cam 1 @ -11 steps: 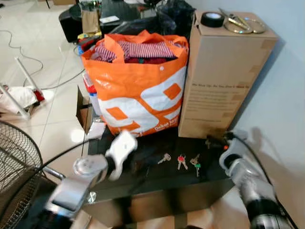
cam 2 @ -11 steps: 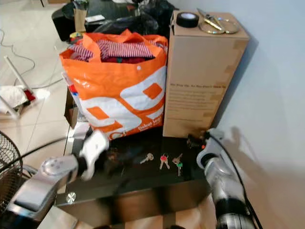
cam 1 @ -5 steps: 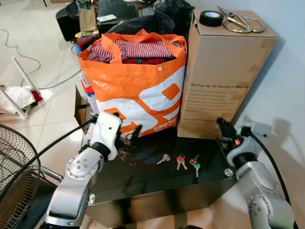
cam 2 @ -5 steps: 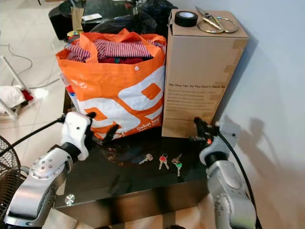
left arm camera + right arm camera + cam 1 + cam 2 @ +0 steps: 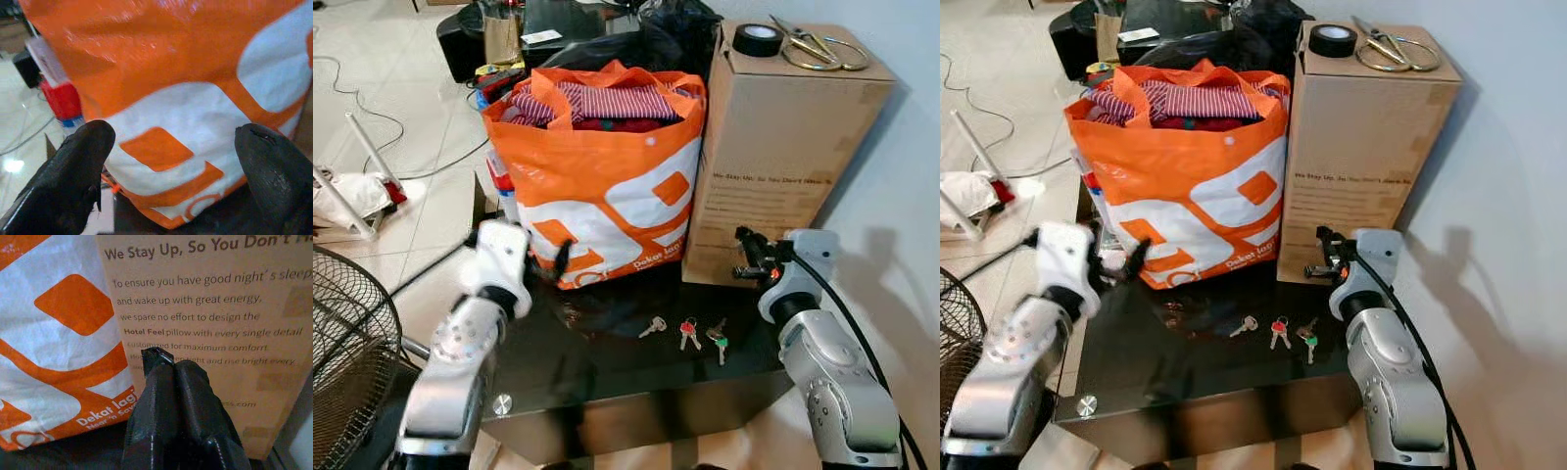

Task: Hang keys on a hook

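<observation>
**Keys on a crowded tabletop**

Pale floor tiles point(image 5: 431, 211) run out at 10 o'clock, where a wire fan guard point(image 5: 347, 343) sits at the near left and a white folded frame point(image 5: 352, 191) lies farther off. At the centre is a dark glass tabletop point(image 5: 607, 377) against a light wall point(image 5: 901, 147).

Three small bunches of keys point(image 5: 686, 331) lie in a row on the glass toward its near edge: a plain silver one, one with a red tag, one with a green tag. They lie flat with bare glass around them.

Behind the keys, at 12 o'clock, a stuffed orange and white bag point(image 5: 602, 186) holds striped and red cloth. Just beside it at 2 o'clock stands a tall cardboard box point(image 5: 773, 157) with printed text; on its top are a roll of black tape point(image 5: 756, 39) and scissors point(image 5: 808, 44) lying over a metal ring.

The left hand point(image 5: 553, 266) hovers at 9 o'clock from the keys, close against the bag's lower front, its black fingers point(image 5: 78, 171) spread wide apart and empty. The right hand point(image 5: 744, 257) is raised at 2 o'clock from the keys, near the box's lower face, its fingers point(image 5: 181, 416) pressed together with a small black piece held at their tips.
</observation>
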### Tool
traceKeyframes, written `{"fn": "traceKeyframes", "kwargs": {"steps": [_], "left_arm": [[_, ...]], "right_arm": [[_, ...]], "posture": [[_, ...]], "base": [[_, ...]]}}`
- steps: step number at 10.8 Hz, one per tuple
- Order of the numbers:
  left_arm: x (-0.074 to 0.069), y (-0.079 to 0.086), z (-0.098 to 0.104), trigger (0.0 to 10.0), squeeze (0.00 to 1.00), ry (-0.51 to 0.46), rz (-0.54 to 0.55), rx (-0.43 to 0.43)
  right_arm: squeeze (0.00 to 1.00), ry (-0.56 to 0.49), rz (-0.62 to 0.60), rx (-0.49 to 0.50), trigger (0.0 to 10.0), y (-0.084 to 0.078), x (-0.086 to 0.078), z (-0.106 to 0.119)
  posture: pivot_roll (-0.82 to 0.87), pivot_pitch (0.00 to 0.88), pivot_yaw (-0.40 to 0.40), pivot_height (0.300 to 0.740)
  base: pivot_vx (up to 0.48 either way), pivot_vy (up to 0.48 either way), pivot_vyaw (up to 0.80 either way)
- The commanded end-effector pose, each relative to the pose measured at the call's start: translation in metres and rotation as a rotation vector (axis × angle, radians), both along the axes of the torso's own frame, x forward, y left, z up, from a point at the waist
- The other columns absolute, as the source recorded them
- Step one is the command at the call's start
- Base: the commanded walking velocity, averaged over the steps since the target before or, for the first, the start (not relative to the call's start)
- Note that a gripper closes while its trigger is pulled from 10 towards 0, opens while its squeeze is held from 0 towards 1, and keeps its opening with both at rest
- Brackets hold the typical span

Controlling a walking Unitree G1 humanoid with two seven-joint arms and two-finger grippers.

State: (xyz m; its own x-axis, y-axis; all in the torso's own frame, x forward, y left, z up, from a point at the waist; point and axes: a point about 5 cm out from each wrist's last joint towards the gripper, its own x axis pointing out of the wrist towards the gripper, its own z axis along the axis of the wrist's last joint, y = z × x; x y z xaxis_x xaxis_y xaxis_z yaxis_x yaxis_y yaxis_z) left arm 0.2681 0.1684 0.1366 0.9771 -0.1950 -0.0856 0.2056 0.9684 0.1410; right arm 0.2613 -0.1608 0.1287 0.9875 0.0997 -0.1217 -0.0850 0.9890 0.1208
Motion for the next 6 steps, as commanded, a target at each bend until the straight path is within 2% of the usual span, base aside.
{"fn": "traceKeyframes", "kwargs": {"steps": [1, 4, 5, 6], "left_arm": [[-0.001, -0.004, -0.003, 10.0, 0.05, 0.013, -0.003, -0.003], [-0.001, -0.008, -0.008, 10.0, 0.05, 0.033, -0.018, -0.01], [0.003, -0.009, -0.007, 10.0, 0.05, 0.027, -0.02, -0.013], [0.006, -0.011, -0.006, 10.0, 0.05, 0.017, -0.017, -0.023]], "right_arm": [[0.0, -0.013, 0.002, -0.032, 0.2, -0.001, 0.003, 0.007], [0.0, -0.007, -0.015, -0.054, 0.0, -0.004, 0.008, 0.007], [0.0, -0.003, -0.022, -0.069, 0.0, -0.007, 0.009, 0.009], [0.0, 0.001, -0.022, -0.079, 0.0, -0.012, 0.009, 0.01]], "posture": [[-0.03, 0.0, 0.024, 0.74], [-0.04, 0.0, 0.031, 0.74], [-0.04, 0.0, 0.011, 0.74], [-0.03, 0.0, -0.008, 0.74]], "base": [[0.0, 0.0, 0.0], [0.0, 0.0, 0.0], [-0.244, 0.0, 0.0], [0.0, 0.0, 0.0]]}}
